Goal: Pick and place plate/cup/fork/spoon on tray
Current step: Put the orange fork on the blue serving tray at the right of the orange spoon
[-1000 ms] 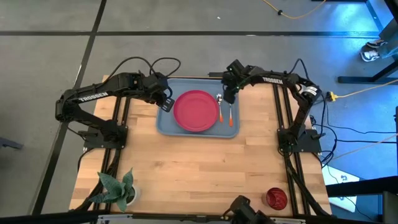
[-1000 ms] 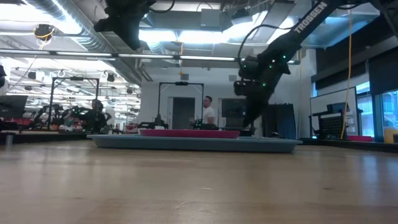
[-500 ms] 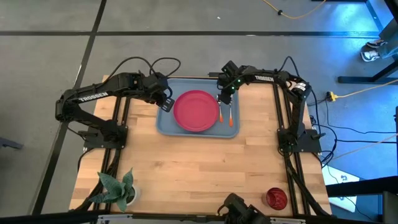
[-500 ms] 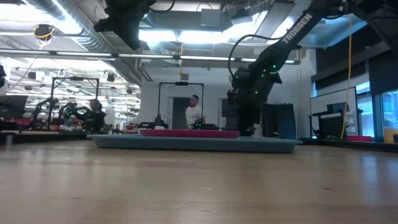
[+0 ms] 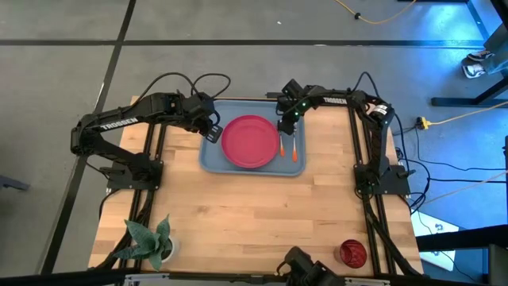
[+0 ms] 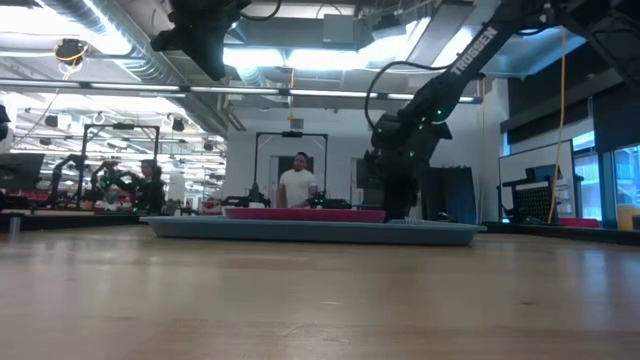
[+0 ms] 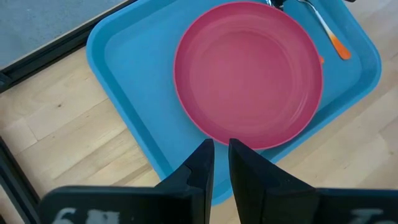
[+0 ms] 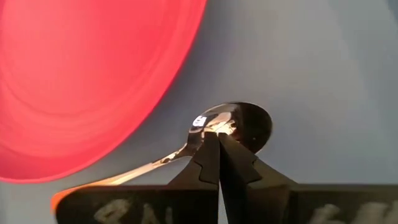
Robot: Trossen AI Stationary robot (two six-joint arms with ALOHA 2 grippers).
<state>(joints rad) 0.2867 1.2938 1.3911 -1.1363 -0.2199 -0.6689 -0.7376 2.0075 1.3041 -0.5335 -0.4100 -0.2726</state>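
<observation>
- We count one tray (image 5: 213, 159), lying at the far middle of the worktop (image 5: 254, 214).
- We count one plate (image 5: 250, 141), flat in the middle of the tray.
- We count two orange-handled utensils on the tray, side by side just beside the plate on the right arm's side: the spoon (image 5: 281, 141), next to the plate rim, and the fork (image 5: 294, 150), near the tray's edge.
- We count one cup (image 5: 352, 253), well apart from the tray at the near right corner of the worktop.
- We count one potted plant (image 5: 149, 241), at the near left corner.
- Right hand (image 5: 287, 121): low over the far end of the utensils. In its wrist view its fingers (image 8: 211, 158) are together, with the spoon's bowl (image 8: 239, 124) just beyond the tips; we cannot tell whether they touch it.
- Left hand (image 5: 211, 129): above the tray's left edge, fingers (image 7: 199, 168) nearly together around nothing.
- We see people in the room beyond.
</observation>
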